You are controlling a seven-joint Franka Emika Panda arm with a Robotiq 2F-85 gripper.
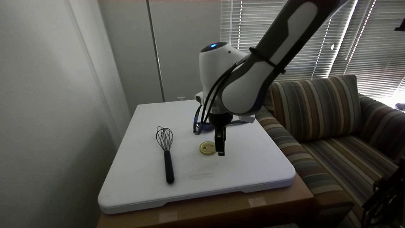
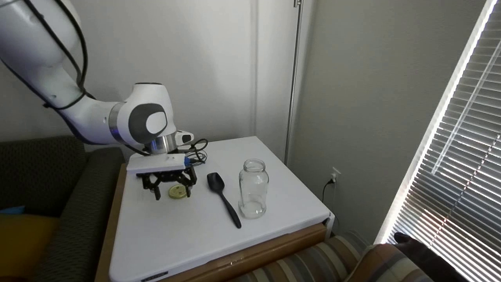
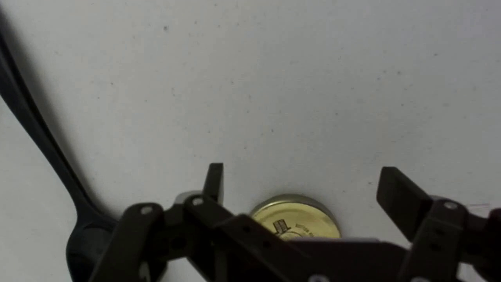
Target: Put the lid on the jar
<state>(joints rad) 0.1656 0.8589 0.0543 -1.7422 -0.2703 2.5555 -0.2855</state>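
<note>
The gold lid (image 1: 207,148) lies flat on the white table, printed face up. It also shows in an exterior view (image 2: 177,192), partly behind a fingertip, and in the wrist view (image 3: 299,213), partly covered by the gripper body. My gripper (image 2: 173,194) is open and empty, pointing down close to the lid. In the wrist view the gripper (image 3: 303,170) has its fingers wide apart, with the lid low between them and touching neither. The clear glass jar (image 2: 253,188) stands upright and uncovered to the right of the gripper in an exterior view. It does not show in the wrist view.
A black spoon (image 2: 229,207) lies between the gripper and the jar; its handle crosses the wrist view (image 3: 49,150). A black-handled whisk (image 1: 169,166) lies on the white table (image 1: 136,196). A striped sofa (image 1: 329,152) stands against the table's side; walls are close by.
</note>
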